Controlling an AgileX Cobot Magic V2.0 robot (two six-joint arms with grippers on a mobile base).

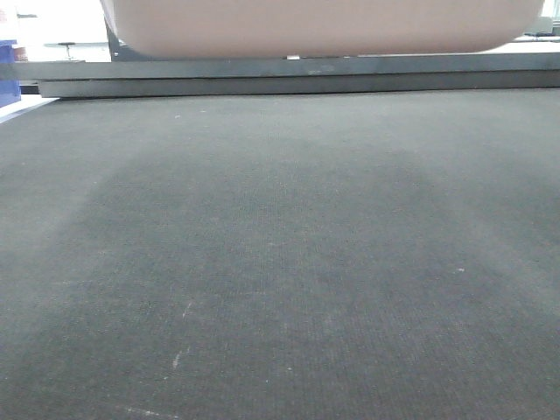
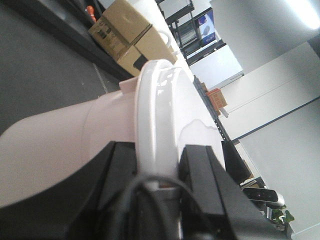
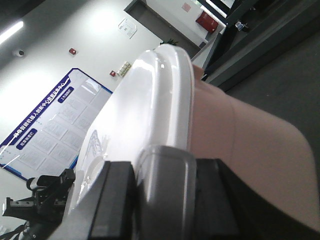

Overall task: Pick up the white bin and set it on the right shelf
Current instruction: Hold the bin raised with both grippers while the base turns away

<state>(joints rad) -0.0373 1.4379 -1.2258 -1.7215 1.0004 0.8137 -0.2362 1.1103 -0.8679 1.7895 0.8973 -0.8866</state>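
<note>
The white bin (image 1: 324, 26), a pinkish-white tub, hangs above the dark floor at the top of the front view. In the left wrist view my left gripper (image 2: 159, 172) is shut on the bin's glossy white lid rim (image 2: 157, 115), one black finger on each side. In the right wrist view my right gripper (image 3: 167, 192) is shut on the bin's glossy white rim at the opposite end, with the pinkish tub wall (image 3: 240, 135) beside it. The stainless steel right shelf is not in view.
A dark low ledge (image 1: 289, 77) crosses the front view beyond the grey carpet (image 1: 280, 262). A blue bin (image 1: 9, 74) sits at the far left. Cardboard boxes (image 2: 125, 37) and black racks (image 2: 182, 20) stand behind the bin in the left wrist view.
</note>
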